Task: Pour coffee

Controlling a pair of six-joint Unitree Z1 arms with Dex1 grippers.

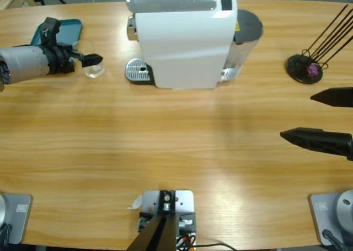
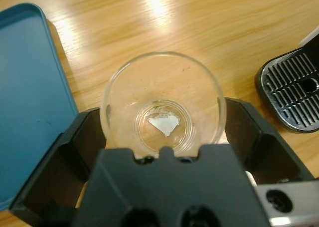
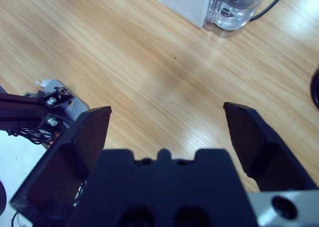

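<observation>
Bright, even overhead light. Glare patches on the table (image 2: 154, 5) in the left wrist view, a softer sheen in the right wrist view. Soft shadow under the coffee machine (image 1: 185, 38) in the high view. Both hands' black bodies blur close to the lens. The glass (image 2: 163, 102) is sharp.

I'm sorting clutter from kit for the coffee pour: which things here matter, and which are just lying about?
For the job:
- glass, between the left gripper's jaws, no coffee in it
- coffee machine
- its drip tray

Lying about:
- blue tray
- black stick holder
- right gripper, open over bare table
</observation>
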